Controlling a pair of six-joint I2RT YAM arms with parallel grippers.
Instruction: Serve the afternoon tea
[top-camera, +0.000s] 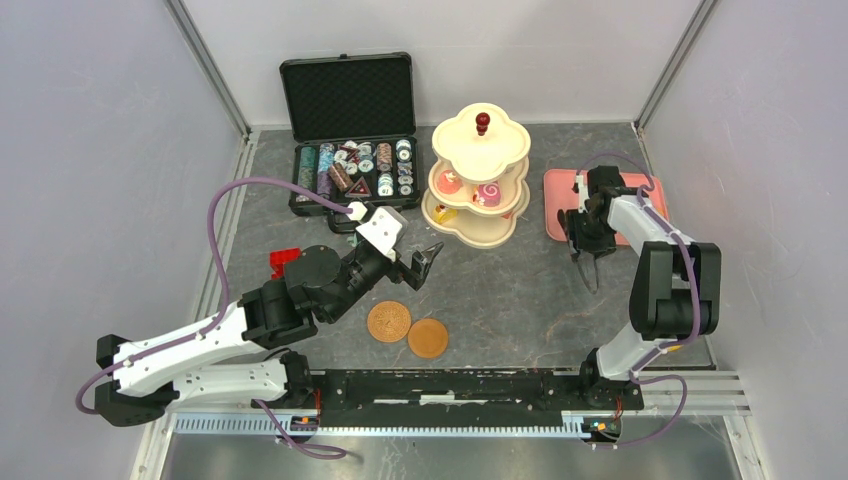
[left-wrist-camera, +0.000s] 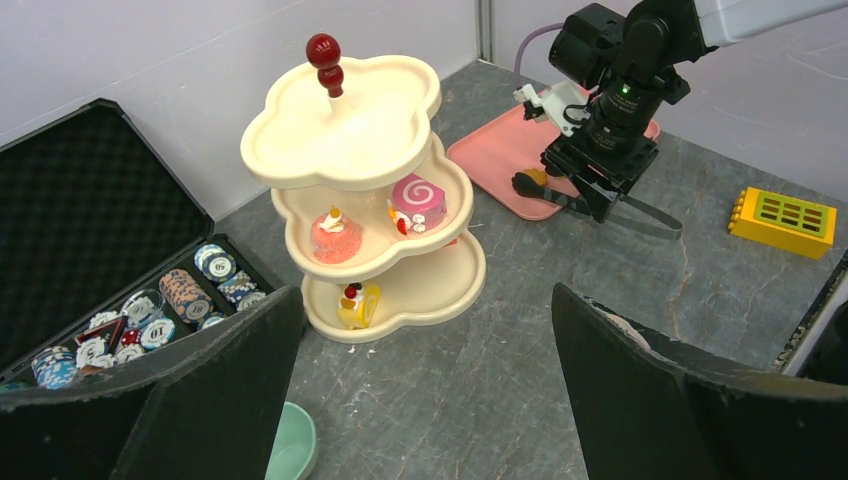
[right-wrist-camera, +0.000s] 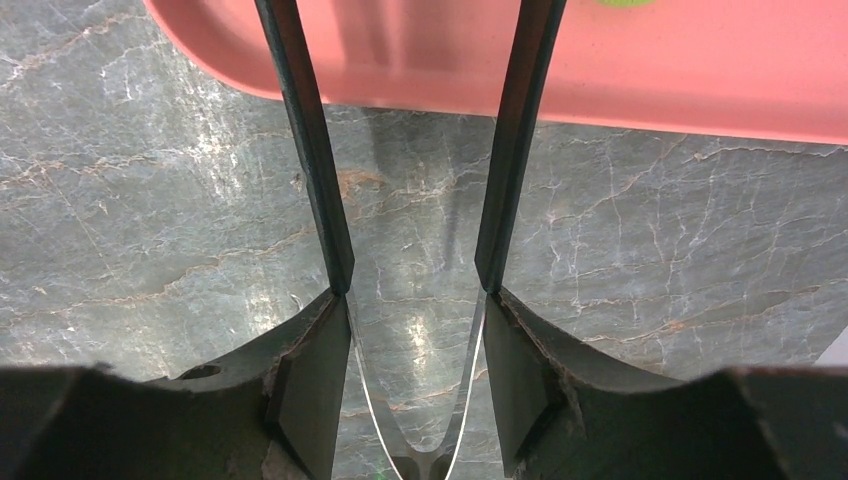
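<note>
The cream three-tier stand (top-camera: 478, 172) (left-wrist-camera: 355, 130) with a red knob stands at the back centre. It holds a pink cake (left-wrist-camera: 335, 232), a pink swirl roll (left-wrist-camera: 418, 200) and a yellow roll (left-wrist-camera: 357, 303). Two brown saucers (top-camera: 389, 321) (top-camera: 428, 338) lie side by side on the table, near the front. My left gripper (top-camera: 420, 262) (left-wrist-camera: 425, 300) is open and empty, facing the stand. The teal cup's rim (left-wrist-camera: 292, 445) shows under its left finger. My right gripper (top-camera: 583, 245) (right-wrist-camera: 415, 290) is part open, holding metal tongs (right-wrist-camera: 310, 150), whose tips reach over the pink tray (right-wrist-camera: 700, 70). The brown cup is out of view.
An open black case of poker chips (top-camera: 350, 130) stands at the back left. A red toy car (top-camera: 284, 262) lies beside my left arm. The pink tray (top-camera: 557, 205) lies right of the stand. A yellow block (left-wrist-camera: 783, 215) sits at the table's right edge.
</note>
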